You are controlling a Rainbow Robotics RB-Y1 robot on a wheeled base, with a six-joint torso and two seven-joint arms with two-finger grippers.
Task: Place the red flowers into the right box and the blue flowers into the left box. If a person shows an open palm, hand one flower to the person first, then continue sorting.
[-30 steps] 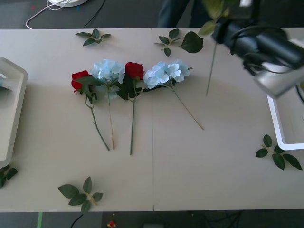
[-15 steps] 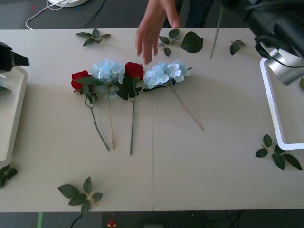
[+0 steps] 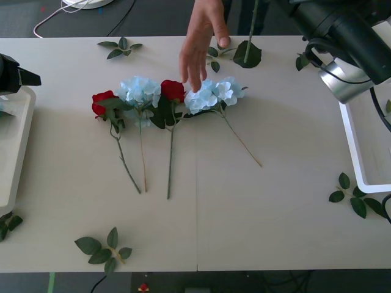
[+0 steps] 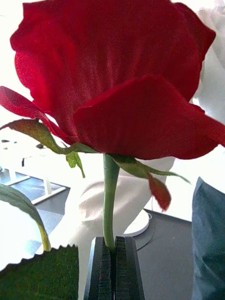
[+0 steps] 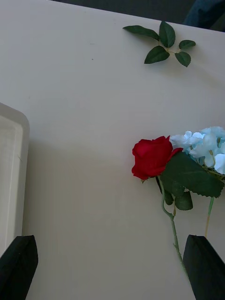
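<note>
Right wrist view shows your right end effector (image 4: 112, 262) clamped on a red rose (image 4: 112, 79) stem, held aloft beyond the tabletop (image 3: 275, 201); releasing before the person's hand (image 3: 201, 43) grips would drop it.

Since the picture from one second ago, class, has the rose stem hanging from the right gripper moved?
Yes. The stem held by the right gripper has shifted toward the table's far edge and slightly left, away from the right box.

Right box (image 3: 353, 152) cut off; person's hand (image 3: 200, 43) cropped.
</note>
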